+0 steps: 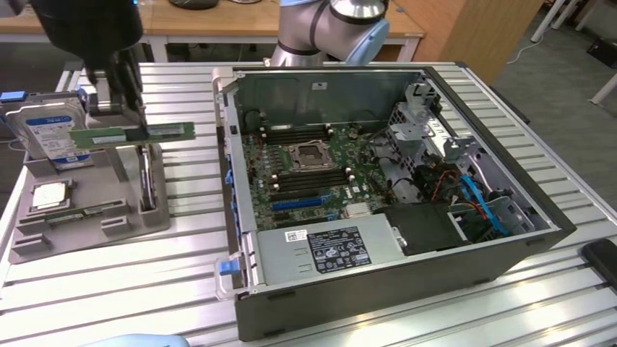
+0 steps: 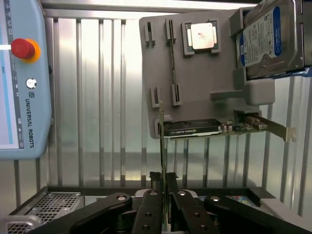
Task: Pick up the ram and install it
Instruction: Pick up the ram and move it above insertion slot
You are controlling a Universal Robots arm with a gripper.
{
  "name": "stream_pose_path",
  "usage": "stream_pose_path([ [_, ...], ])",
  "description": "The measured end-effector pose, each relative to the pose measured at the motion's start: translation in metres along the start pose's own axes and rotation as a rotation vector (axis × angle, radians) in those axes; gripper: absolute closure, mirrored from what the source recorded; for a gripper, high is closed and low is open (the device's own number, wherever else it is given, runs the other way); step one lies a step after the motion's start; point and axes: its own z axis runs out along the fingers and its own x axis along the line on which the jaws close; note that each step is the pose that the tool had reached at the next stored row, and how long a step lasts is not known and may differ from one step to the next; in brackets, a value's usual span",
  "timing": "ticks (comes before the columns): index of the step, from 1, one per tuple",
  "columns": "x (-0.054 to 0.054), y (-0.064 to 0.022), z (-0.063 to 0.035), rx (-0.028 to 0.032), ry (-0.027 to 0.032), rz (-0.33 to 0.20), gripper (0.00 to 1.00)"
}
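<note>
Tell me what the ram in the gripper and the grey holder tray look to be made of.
The ram looks like circuit-board laminate: a thin, flat strip with a matte green face, seen as a sliver edge-on in the wrist view. The holder tray is probably plastic, possibly printed: uniform matte grey with blocky moulded slots and no metallic shine.

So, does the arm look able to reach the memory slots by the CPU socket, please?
Probably yes: the case lies open, the slots are uncovered, and the end effector holds the ram.
</note>
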Motion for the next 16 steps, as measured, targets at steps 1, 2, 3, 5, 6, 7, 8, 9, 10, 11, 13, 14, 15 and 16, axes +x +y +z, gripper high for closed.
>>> stream_pose_path([
  [1,0.000,-0.0036,0.0001,0.0000,-0.0001,0.000,0.86],
  [2,0.000,-0.0067,0.0002,-0.0001,-0.0001,0.000,0.86],
  [3,0.000,-0.0096,0.0003,-0.0003,-0.0001,0.000,0.86],
  [5,0.000,-0.0113,0.0003,-0.0006,-0.0001,0.000,0.86],
  [6,0.000,-0.0113,0.0003,-0.0006,-0.0001,0.000,0.86],
  [7,0.000,-0.0113,0.0003,-0.0006,-0.0001,0.000,0.86],
  [8,0.000,-0.0117,0.0003,-0.0008,-0.0001,0.000,0.86],
  [9,0.000,-0.0126,0.0003,-0.0013,-0.0001,0.000,0.86],
  [10,0.000,-0.0136,0.0002,-0.0019,0.0000,0.000,0.86],
  [11,0.000,-0.0149,0.0001,-0.0026,0.0000,0.000,0.86],
  [13,0.000,-0.0180,0.0001,-0.0041,0.0000,0.000,0.86],
  [14,-0.001,-0.0197,0.0001,-0.0047,0.0000,0.000,0.86],
  [15,-0.001,-0.0215,0.0002,-0.0055,0.0000,0.000,0.86],
  [16,-0.001,-0.0233,0.0002,-0.0062,-0.0001,0.000,0.86],
])
